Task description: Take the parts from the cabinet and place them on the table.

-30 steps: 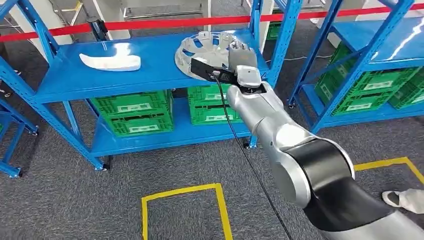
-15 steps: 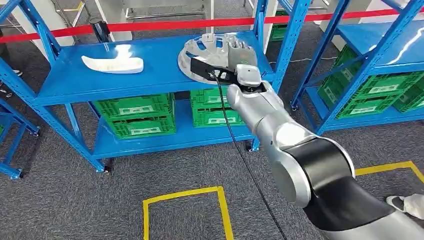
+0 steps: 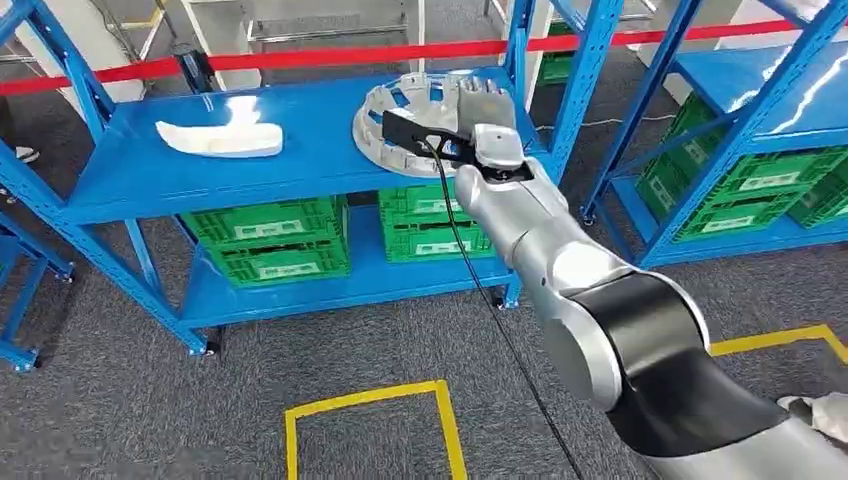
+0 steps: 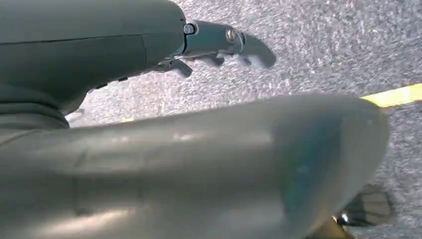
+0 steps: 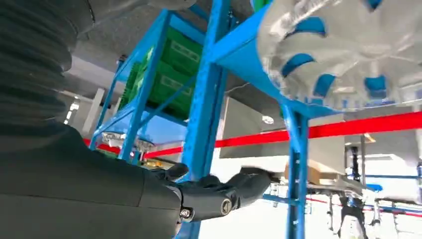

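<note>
Since a second ago my right hand [image 3: 482, 100] has crept further over the silver wheel cover [image 3: 410, 120], which lies flat at the blue shelf's [image 3: 130, 180] right end, close to the upright post [image 3: 575, 75]. Right wrist view: fingers [image 5: 249, 181] apart, holding nothing, the slotted cover just beside. Left wrist view: left hand [image 4: 219, 45] loosely spread above carpet.

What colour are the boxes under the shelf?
The crates are bright green with white labels, clearest in the head view.
</note>
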Robot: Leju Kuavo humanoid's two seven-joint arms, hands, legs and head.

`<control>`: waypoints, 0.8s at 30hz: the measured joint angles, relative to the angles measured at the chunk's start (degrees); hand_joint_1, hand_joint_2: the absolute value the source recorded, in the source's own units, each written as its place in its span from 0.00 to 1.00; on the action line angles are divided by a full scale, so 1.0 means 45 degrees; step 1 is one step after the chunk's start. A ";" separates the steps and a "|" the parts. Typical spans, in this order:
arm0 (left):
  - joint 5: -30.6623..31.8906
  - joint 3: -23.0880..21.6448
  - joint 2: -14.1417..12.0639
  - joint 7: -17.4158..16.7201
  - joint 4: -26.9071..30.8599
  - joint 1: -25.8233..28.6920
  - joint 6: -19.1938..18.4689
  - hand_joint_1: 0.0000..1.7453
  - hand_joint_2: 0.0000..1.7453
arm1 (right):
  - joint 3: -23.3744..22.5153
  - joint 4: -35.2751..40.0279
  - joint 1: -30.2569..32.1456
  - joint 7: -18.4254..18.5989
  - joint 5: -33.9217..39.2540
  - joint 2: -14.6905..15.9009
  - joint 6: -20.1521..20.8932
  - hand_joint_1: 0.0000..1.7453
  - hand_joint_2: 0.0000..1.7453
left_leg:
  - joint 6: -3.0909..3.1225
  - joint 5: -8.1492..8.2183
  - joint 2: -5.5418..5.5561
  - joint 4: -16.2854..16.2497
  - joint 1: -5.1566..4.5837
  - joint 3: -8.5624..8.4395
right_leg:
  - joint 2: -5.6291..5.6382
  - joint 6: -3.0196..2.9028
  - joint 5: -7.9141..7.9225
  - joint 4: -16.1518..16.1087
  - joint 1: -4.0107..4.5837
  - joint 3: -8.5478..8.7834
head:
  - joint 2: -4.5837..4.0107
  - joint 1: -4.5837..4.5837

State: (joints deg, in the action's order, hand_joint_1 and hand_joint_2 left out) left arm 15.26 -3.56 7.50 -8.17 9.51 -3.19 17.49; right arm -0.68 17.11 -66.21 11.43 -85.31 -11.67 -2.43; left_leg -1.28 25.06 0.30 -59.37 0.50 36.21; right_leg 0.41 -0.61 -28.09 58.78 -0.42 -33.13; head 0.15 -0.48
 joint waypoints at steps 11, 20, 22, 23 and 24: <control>-0.0092 0.0005 0.0000 0.0048 0.0000 0.0040 -0.0078 0.00 0.00 | 0.0000 -0.0005 0.0043 0.0010 -0.0015 -0.0024 0.0000 0.00 1.00 | 0.0370 0.0424 0.0076 0.0052 0.0030 -0.0553 | -0.0038 0.0122 0.0645 0.1157 -0.0023 -0.1246 | 0.0005 0.0068; -0.0146 0.0005 -0.0146 0.0145 0.0015 0.0026 -0.0325 0.00 0.00 | 0.0010 0.0005 -0.0101 0.0034 -0.0039 -0.0146 -0.0010 0.00 1.00 | -0.0264 0.1366 0.0012 -0.1498 0.0024 0.0153 | -0.0035 -0.0357 0.0599 -0.0171 -0.0039 -0.0381 | 0.0004 -0.0014; -0.0146 0.0005 -0.0180 0.0145 0.0015 0.0031 -0.0325 0.00 0.00 | 0.0010 -0.0005 -0.0018 0.0039 -0.0049 -0.0160 0.0005 0.00 1.00 | -0.0326 0.1908 0.0000 -0.3464 0.0051 0.1335 | -0.0035 -0.0390 0.0496 -0.0162 -0.0031 -0.0296 | 0.0000 -0.0014; -0.0146 0.0005 -0.0185 0.0145 0.0015 0.0057 -0.0330 0.00 0.00 | 0.0010 -0.0005 0.0034 0.0054 -0.0053 -0.0165 0.0005 0.00 1.00 | -0.0334 0.1765 0.0000 -0.3719 0.0051 0.1617 | -0.0028 -0.0388 0.0442 -0.0152 -0.0032 -0.0246 | 0.0005 -0.0009; -0.0146 0.0005 -0.0194 0.0145 0.0010 0.0077 -0.0330 0.00 0.00 | 0.0010 -0.0005 0.0062 0.0073 -0.0049 -0.0165 0.0005 0.00 1.00 | -0.0327 0.1331 -0.0001 -0.3368 0.0055 0.1563 | -0.0017 -0.0372 0.0380 -0.0134 -0.0035 -0.0174 | 0.0005 -0.0009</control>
State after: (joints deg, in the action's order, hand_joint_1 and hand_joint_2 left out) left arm 14.60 -3.54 6.62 -7.52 9.55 -2.84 16.00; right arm -0.63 17.09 -65.93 11.76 -85.53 -12.41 -2.40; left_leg -2.75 31.05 0.30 -74.53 0.75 43.24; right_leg 0.33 -2.28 -26.38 58.17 -0.58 -33.91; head 0.17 -0.52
